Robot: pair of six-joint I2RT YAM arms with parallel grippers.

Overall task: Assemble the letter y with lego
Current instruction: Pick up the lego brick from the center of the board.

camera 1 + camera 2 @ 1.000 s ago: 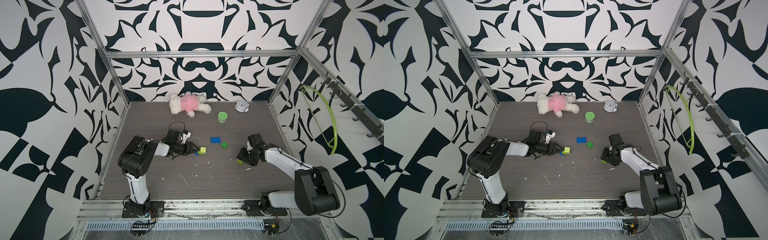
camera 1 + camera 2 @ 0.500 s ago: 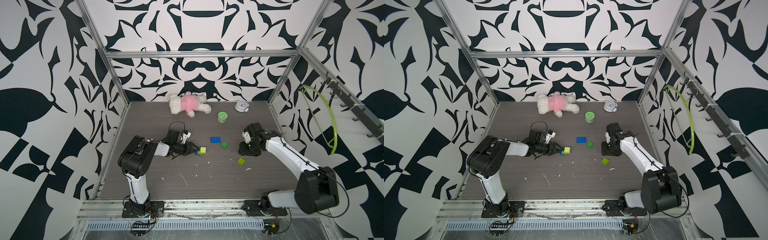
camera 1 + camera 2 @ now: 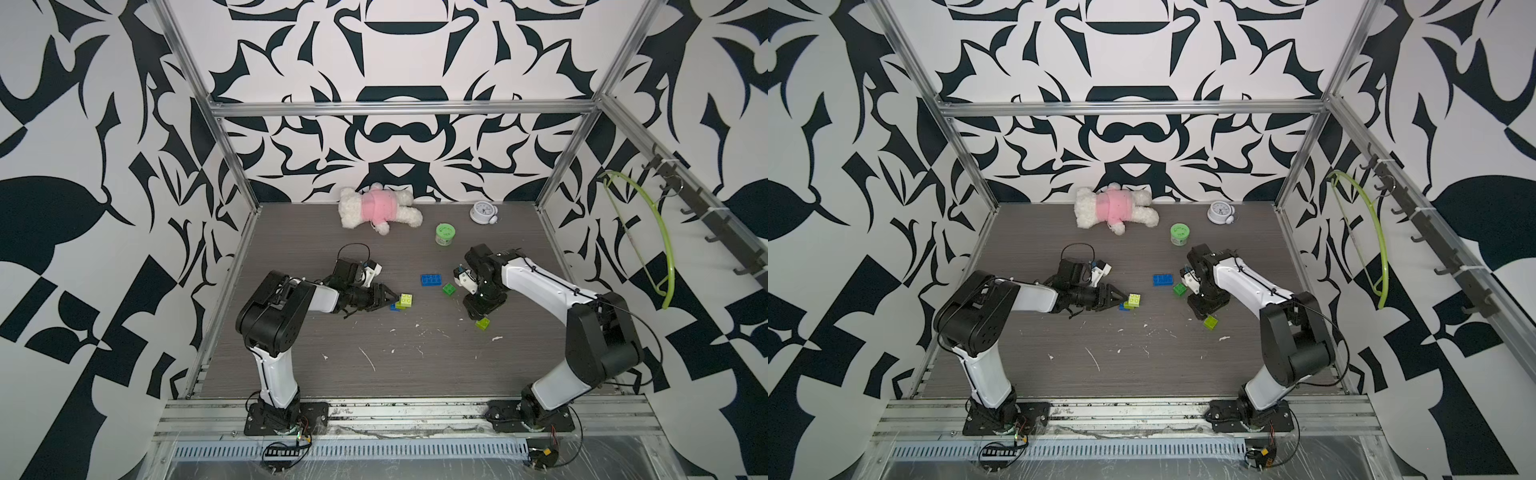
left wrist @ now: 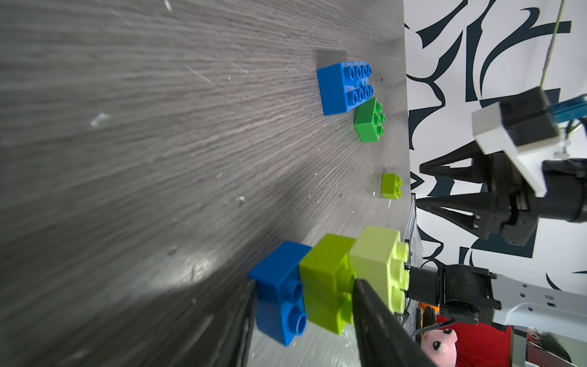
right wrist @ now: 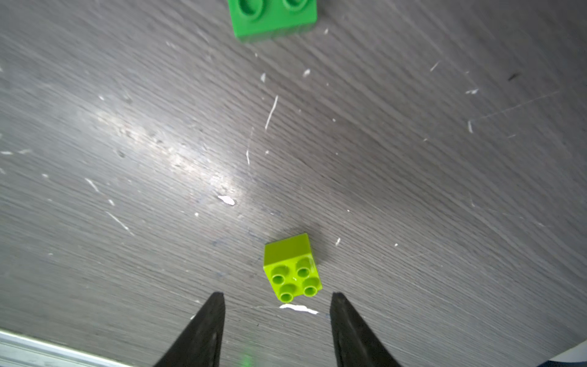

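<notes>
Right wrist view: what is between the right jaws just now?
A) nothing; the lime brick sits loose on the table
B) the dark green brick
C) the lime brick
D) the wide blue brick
A: the right jaws stand apart and empty, and the lime brick sits studs-up on the table just beyond their tips, touching neither.
</notes>
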